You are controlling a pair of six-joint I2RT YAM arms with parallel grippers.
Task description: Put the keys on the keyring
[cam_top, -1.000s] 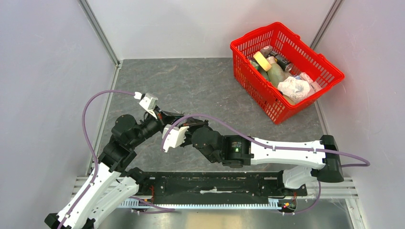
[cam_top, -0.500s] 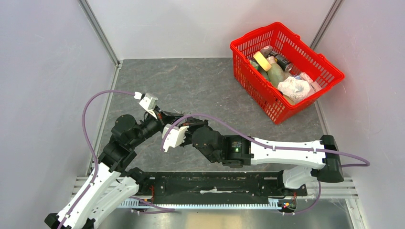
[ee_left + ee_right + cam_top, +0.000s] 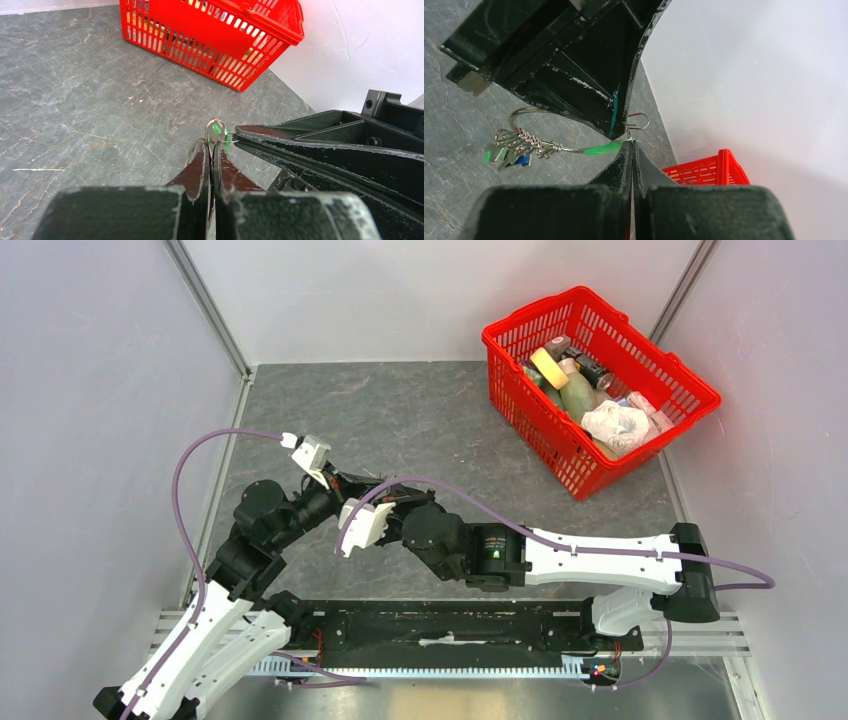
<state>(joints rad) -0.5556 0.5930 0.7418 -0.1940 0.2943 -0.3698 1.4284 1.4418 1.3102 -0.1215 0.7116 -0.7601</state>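
Observation:
In the top view my left gripper (image 3: 350, 483) and right gripper (image 3: 386, 496) meet tip to tip above the grey floor, hiding the keys. In the left wrist view my left gripper (image 3: 212, 146) is shut on a small wire loop of the keyring (image 3: 216, 130). A thin wire runs from it to the right gripper's fingers (image 3: 320, 150). In the right wrist view my right gripper (image 3: 631, 143) is shut on the end of the keyring (image 3: 524, 111), beside a green sleeve on the wire (image 3: 601, 148). Several keys (image 3: 516, 145) hang bunched on the wire, with green and blue heads.
A red basket (image 3: 497, 340) full of bottles and packets stands at the back right; it also shows in the left wrist view (image 3: 215, 30) and the right wrist view (image 3: 709, 170). White walls close in both sides.

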